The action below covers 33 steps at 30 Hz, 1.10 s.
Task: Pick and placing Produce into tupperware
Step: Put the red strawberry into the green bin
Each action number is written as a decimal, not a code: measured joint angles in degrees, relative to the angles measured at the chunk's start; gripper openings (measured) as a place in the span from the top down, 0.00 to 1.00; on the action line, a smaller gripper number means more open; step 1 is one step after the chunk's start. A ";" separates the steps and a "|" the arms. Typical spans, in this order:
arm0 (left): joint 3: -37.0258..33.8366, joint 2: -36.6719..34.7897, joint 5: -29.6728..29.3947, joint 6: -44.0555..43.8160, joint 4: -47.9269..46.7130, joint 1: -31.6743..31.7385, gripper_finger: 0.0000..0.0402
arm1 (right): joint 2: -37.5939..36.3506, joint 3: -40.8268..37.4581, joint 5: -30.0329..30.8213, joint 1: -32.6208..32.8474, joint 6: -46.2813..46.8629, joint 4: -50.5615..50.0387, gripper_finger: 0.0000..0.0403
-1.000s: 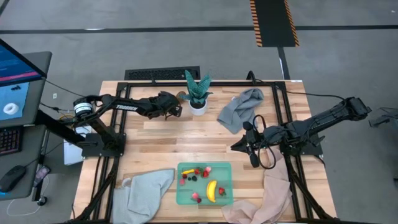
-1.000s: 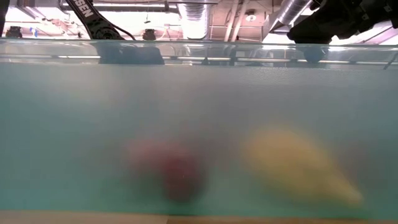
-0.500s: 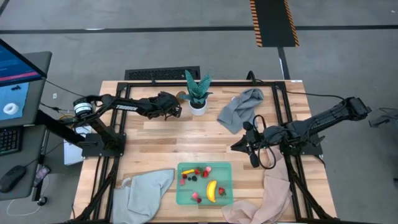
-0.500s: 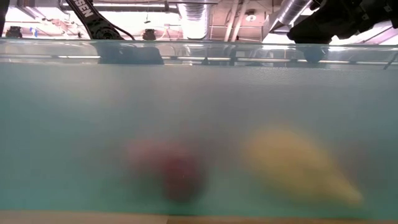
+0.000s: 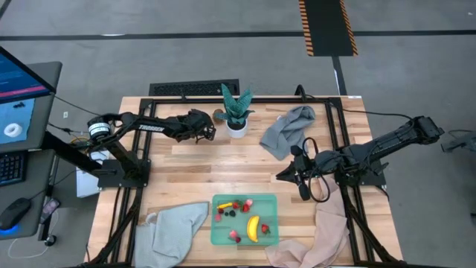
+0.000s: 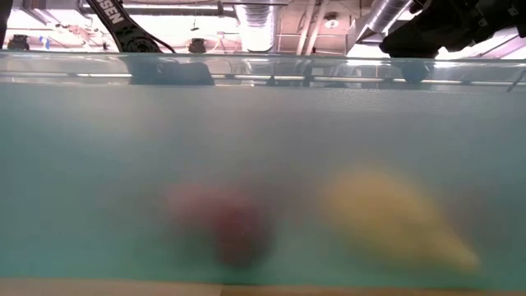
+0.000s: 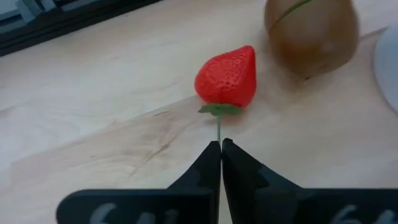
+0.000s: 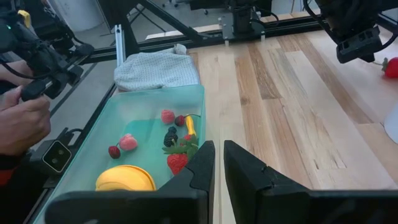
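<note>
The left gripper (image 5: 208,132) is at the far side of the table (image 5: 186,167), just beside the potted plant (image 5: 236,112). In the left wrist view its fingers (image 7: 205,168) are pressed together, nothing between them. Right in front of the tips lies a red strawberry (image 7: 227,78) with its thin green stem pointing to the fingers; if the tips touch the stem, I cannot tell. Next to the strawberry is a brown round fruit (image 7: 311,34).

The right gripper (image 5: 286,176) hangs over the table's middle-right, near the container (image 5: 244,219) but not above it. In the right wrist view its fingers (image 8: 202,163) are almost closed, w/ a thin gap, and hold nothing.

The container is at the near edge, between 2 cloths. Inside: a banana (image 5: 253,228), strawberries (image 5: 265,229), dark berries (image 8: 170,137) and small pink pieces (image 8: 129,142). At the edge of the right wrist view a person's hand (image 8: 22,121) is seen.
</note>
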 joint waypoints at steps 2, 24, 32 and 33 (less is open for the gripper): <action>0.00 0.00 -0.16 0.00 -0.38 0.10 1.00 | 0.00 0.00 0.00 0.00 0.00 0.00 0.85; 0.00 -16.96 -8.39 -1.27 -10.71 -6.46 1.00 | 0.01 0.00 0.00 -0.01 0.02 0.00 0.85; 0.00 -21.33 -12.21 -5.39 -12.60 -15.20 1.00 | 0.00 0.00 0.00 -0.01 0.00 -0.02 0.85; 0.00 -21.63 -12.68 -6.07 -12.73 -16.34 1.00 | 0.00 0.00 0.00 0.01 0.01 -0.02 0.85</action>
